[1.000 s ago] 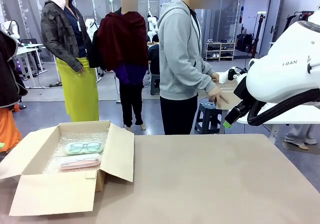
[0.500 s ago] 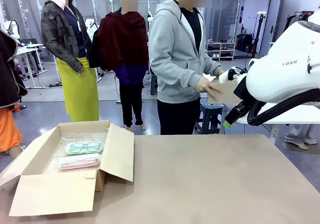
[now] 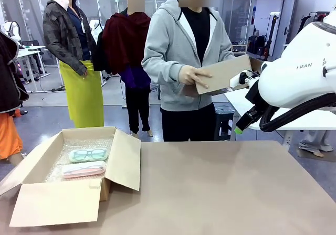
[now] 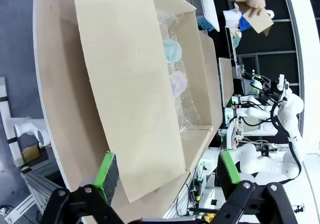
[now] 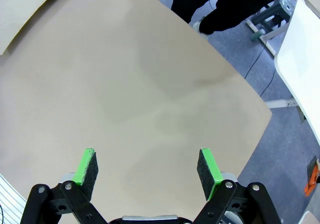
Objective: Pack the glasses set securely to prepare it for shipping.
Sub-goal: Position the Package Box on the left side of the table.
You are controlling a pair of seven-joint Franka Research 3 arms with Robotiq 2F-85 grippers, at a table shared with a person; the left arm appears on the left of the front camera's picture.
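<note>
Fingers first: the left gripper (image 4: pixel 167 176) hangs to the left of the open cardboard box (image 3: pixel 79 193) with its two green pads (image 4: pixel 106 171) spread wide, nothing between them and nothing touched; before it, in its own wrist view, lies the box's broad left flap (image 4: pixel 130 94); the right gripper (image 5: pixel 147 171) stands just as wide apart, high over the bare brown table (image 5: pixel 125 94), holding nothing and touching nothing; from the front, one green tip of the right gripper (image 3: pixel 239 130) peeks out beneath the bulky white arm (image 3: pixel 299 72) at the table's right.

Inside the box, at the table's left end, the glasses set rests on a bed of clear bubble wrap (image 3: pixel 100 143); the mint-green case (image 3: pixel 88 155) lies toward the far side, the outline of spectacles plain through its translucent lid; the pink-coral case (image 3: pixel 84 169) lies just beside it, toward the near side, roughly parallel, its contents harder to make out; both lie flat; all the box flaps stand open, the right flap (image 3: pixel 125 159) folded outward and the near flap folded down toward the robot.

Across the table, a person in a grey hoodie (image 3: pixel 173 51) holds a cardboard box at chest height, one hand (image 3: pixel 191 76) gripping its left edge.
</note>
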